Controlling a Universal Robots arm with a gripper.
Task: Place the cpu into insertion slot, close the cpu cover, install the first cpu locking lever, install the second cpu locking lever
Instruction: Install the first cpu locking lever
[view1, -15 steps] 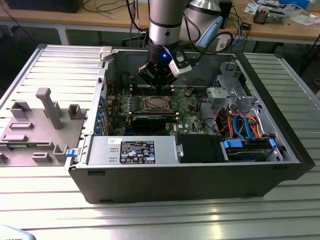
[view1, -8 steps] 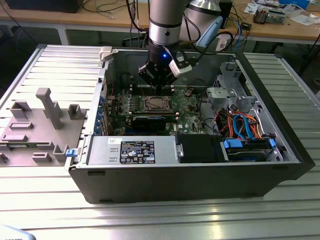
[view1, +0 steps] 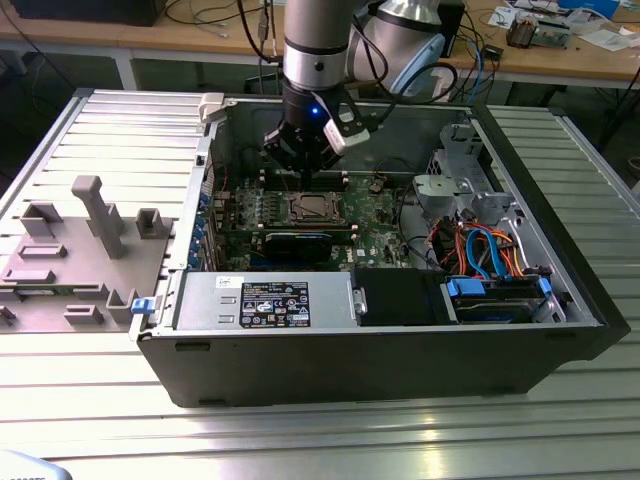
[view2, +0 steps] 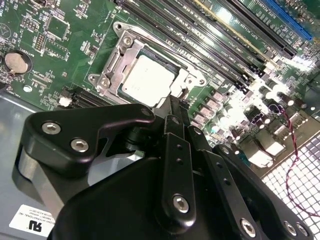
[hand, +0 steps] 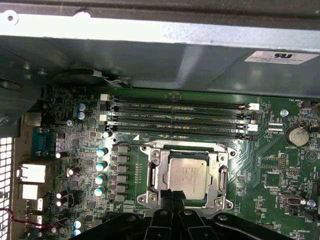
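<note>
My end effector (hand: 172, 202) hangs just above the cpu (hand: 187, 176) — fingers together, holding nothing. The cpu lies in the insertion slot (hand: 156, 176), the cpu cover (hand: 221, 172) down around it.

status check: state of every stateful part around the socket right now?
cpu: seated flat in the insertion slot.
cpu cover: down, framing the chip.
gripper: at the socket's edge; fingers together, holding nothing.
memory slots: vacant but for one.
computer case: side open, lying on the table.
</note>
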